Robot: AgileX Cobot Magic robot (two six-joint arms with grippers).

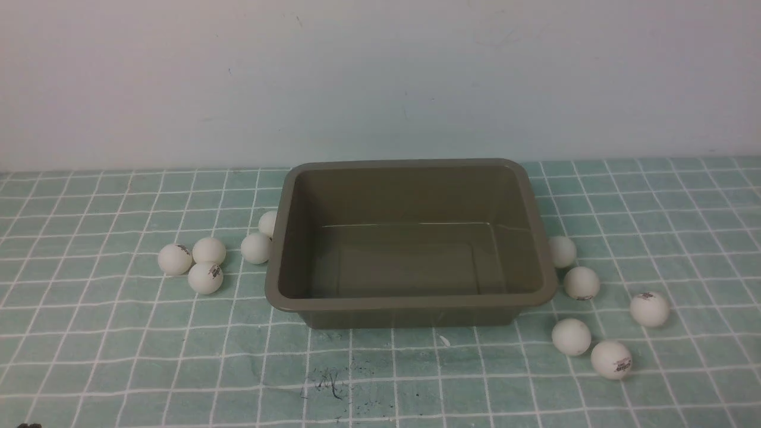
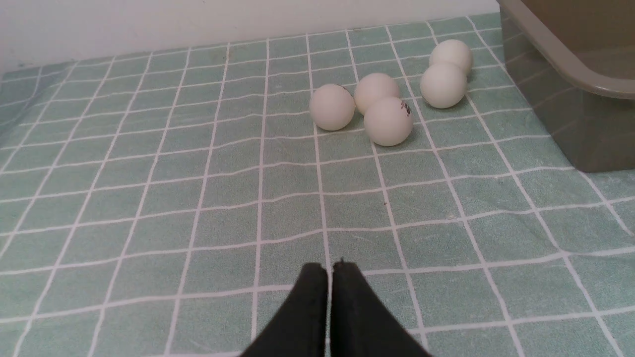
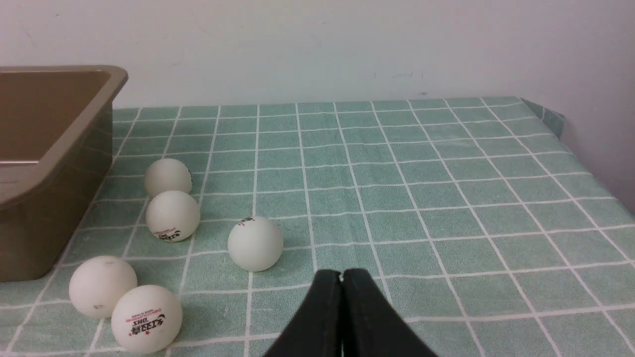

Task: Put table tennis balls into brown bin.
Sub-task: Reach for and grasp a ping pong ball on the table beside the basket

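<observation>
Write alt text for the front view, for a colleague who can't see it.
A rectangular olive-brown plastic bin sits empty in the middle of a green checked tablecloth. Five small white table tennis balls lie on the cloth to its left and five more to its right, none inside.

Five balls (image 3: 172,215) (one apart) beside brown bin (image 3: 39,223).
</observation>
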